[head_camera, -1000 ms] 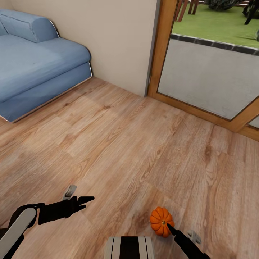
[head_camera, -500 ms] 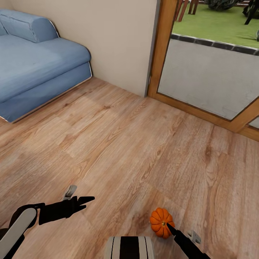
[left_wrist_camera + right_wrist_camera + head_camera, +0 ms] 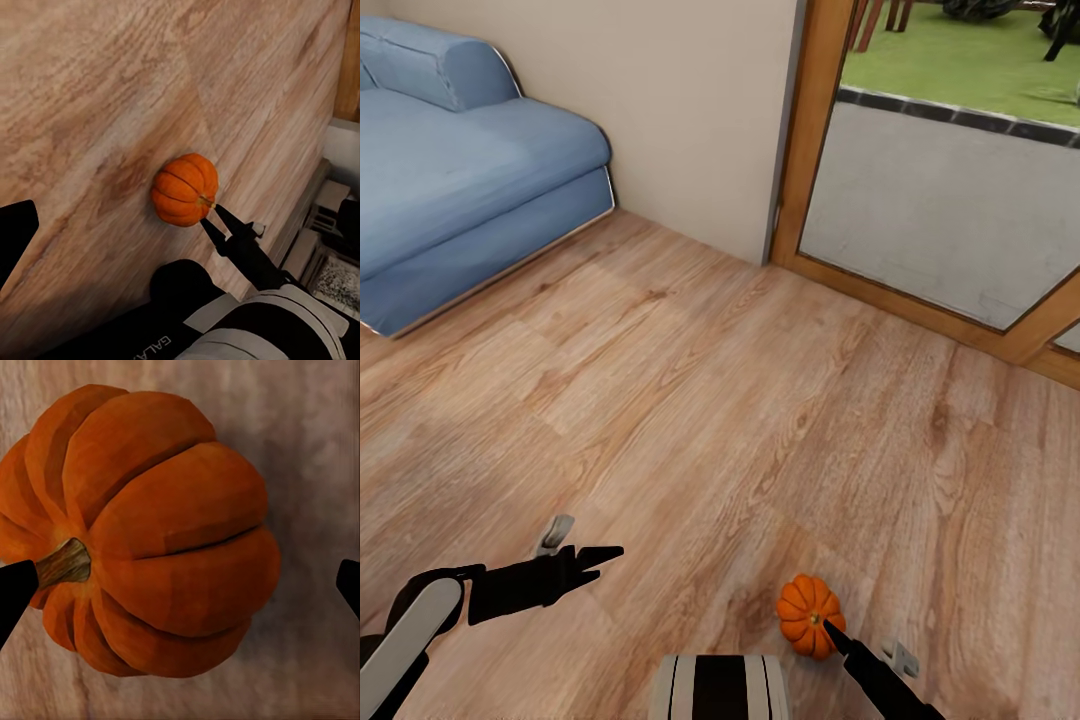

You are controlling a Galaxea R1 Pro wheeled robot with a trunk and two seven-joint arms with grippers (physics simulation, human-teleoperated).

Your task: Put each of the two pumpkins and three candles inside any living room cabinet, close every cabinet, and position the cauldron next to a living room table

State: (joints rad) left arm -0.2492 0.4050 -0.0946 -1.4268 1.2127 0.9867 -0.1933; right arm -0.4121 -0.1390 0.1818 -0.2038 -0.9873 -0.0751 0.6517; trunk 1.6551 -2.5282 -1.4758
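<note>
- One pumpkin [image 3: 807, 615] is seen lying on the wooden floor [image 3: 710, 400], near the robot's base and well apart from the blue sofa [image 3: 450, 170].
- The right hand [image 3: 180, 585] is spread wide around it, one fingertip at the stem, nothing gripped yet.
- The left hand [image 3: 605, 552] is held over bare floor; its opening cannot be told.
- The pick-up step is judged in hand; closing on the pumpkin is called for next.

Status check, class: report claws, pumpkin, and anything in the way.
Right claw open, straddling pumpkin on the wooden floor. Left claw holds nothing, state unclear. Nothing blocking.
</note>
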